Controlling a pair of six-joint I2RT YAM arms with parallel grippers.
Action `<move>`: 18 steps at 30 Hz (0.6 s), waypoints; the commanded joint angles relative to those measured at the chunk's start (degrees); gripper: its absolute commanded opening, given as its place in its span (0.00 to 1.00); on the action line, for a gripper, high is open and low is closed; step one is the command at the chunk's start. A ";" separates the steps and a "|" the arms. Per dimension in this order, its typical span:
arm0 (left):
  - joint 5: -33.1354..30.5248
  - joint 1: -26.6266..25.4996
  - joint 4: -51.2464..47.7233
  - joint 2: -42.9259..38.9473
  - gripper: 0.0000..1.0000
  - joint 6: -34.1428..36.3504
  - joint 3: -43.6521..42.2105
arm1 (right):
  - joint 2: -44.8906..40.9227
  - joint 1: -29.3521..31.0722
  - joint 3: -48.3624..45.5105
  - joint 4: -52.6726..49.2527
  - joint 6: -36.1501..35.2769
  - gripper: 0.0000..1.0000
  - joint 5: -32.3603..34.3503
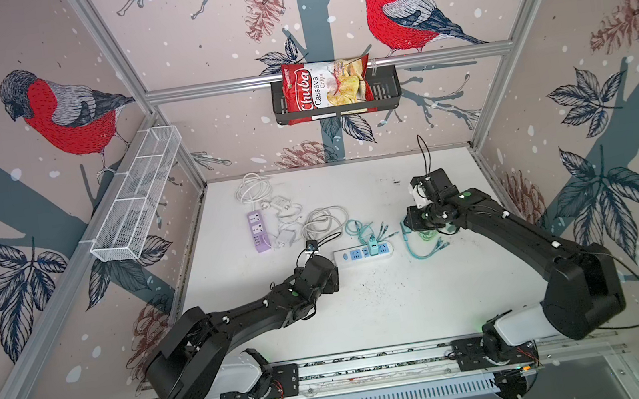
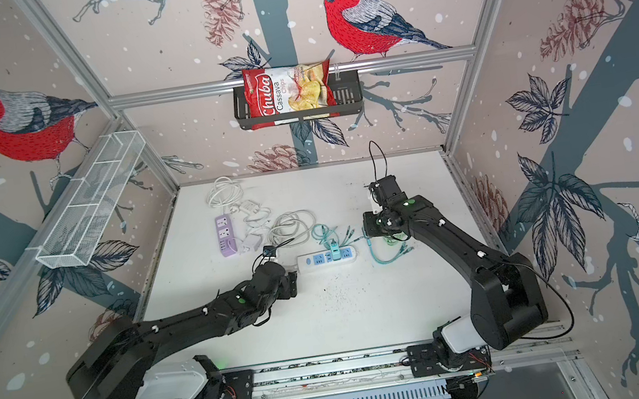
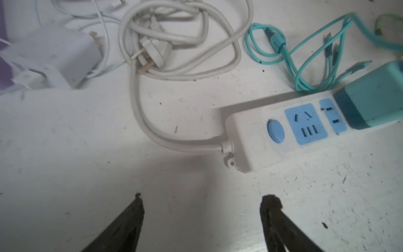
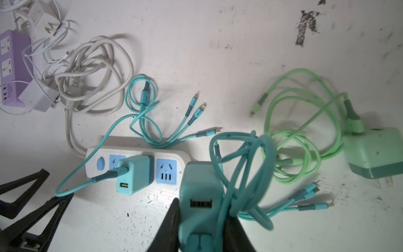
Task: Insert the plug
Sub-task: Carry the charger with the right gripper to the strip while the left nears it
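Plug-in step: teal charger (image 4: 199, 186) gripped, free socket (image 4: 166, 172) not filled yet

Nearest the base, left gripper (image 3: 205, 200) has fingers apart, nothing between, just beside the cord end of the white power strip (image 3: 250, 139). Mid slot holds a plugged charger (image 4: 133, 174), w/ the free socket right next to it. Past that, right gripper (image 4: 201, 209) is clamped on the teal charger near the strip's far end. Next imo: line it up over that socket and push straight down, prob w/ left bracing the strip. Way back, purple strip (image 4: 16, 72), not involved.

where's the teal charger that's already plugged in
In both top views the plugged-in teal charger stands mid-table in the white power strip, between its blue outlets, just right of the left gripper.
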 commanded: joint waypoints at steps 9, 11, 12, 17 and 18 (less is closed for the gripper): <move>4.89 0.46 -0.04 6.20 0.80 -2.63 2.25 | 0.60 -1.34 0.99 0.82 -0.93 0.04 0.59; 4.68 1.00 0.60 7.91 0.80 -2.71 2.70 | 0.60 -1.33 0.85 0.51 -1.80 0.04 0.18; 4.81 1.53 1.22 8.95 0.80 -2.56 2.89 | 0.60 -1.33 0.77 0.31 -2.14 0.04 0.11; 6.84 5.30 4.02 15.24 0.75 -1.88 5.56 | 0.29 -1.23 -1.23 0.46 -2.53 0.04 -0.42; 6.85 5.54 4.33 15.93 0.75 -1.80 6.04 | 0.23 -1.28 -1.80 0.76 -2.54 0.04 -0.51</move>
